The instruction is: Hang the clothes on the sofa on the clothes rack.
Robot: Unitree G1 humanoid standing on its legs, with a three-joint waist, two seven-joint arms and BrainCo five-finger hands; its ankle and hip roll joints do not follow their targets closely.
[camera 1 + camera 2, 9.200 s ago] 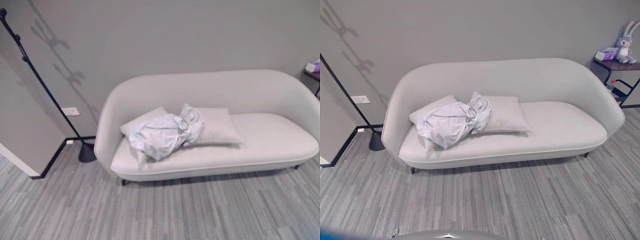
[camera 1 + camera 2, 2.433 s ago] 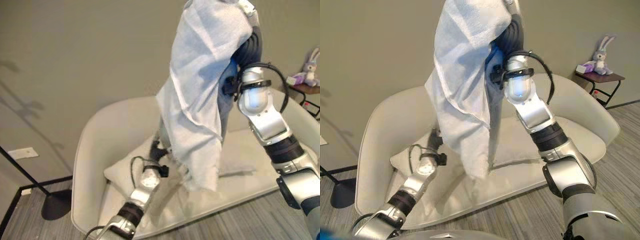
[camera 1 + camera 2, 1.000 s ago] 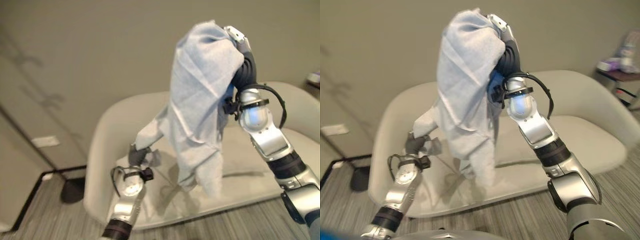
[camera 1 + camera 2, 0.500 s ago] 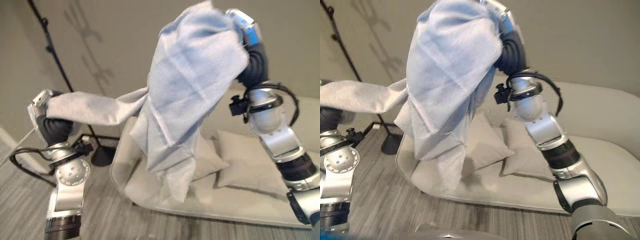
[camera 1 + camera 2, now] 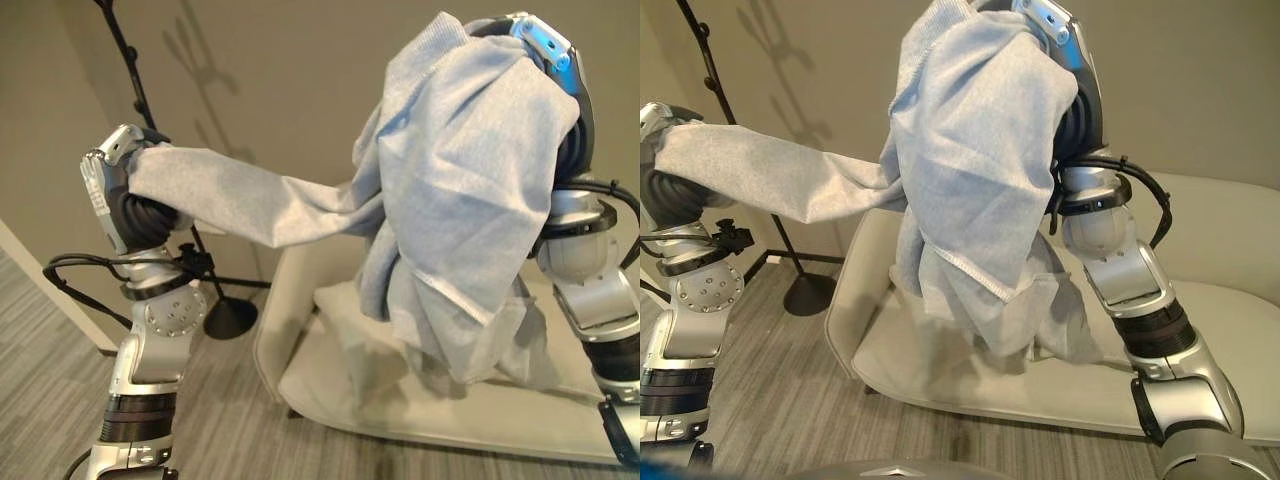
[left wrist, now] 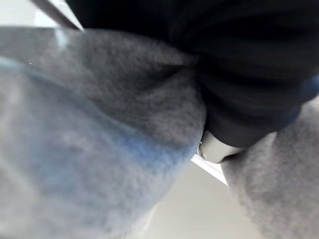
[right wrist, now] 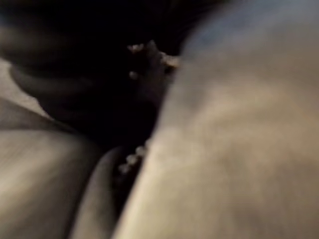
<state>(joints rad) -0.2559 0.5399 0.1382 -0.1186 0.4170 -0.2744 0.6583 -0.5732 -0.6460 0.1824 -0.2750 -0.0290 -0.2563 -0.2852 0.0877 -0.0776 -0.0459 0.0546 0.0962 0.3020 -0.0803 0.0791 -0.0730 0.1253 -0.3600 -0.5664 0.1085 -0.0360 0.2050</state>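
Left fingers: hidden under the cloth, so I cannot tell how far they are curled; the end of a sleeve is draped over the left hand (image 5: 112,172), and in its wrist view grey fabric presses right against the dark cover.

Right fingers: hidden too, cannot tell; the right hand (image 5: 545,45) is raised high at the right with the body of the garment hanging over it.

Garment: a light grey sweatshirt (image 5: 975,160), up in the air between the two hands. Its bulk hangs in folds from the right hand down over the sofa seat, and one sleeve stretches out nearly level to the left hand.

Sofa: a pale, round-backed sofa (image 5: 1230,225) stands against the far wall, directly behind and below the hanging cloth.

Cushion: a pale cushion (image 5: 345,325) lies on the seat at the sofa's left end, partly covered from sight by the sweatshirt.

Clothes rack: a thin black pole with short pegs (image 5: 125,45) rises at the far left by the wall, its round base (image 5: 230,318) on the floor just left of the sofa. It stands close behind the left hand.

Floor: grey striped floor (image 5: 790,400) runs along the near side.
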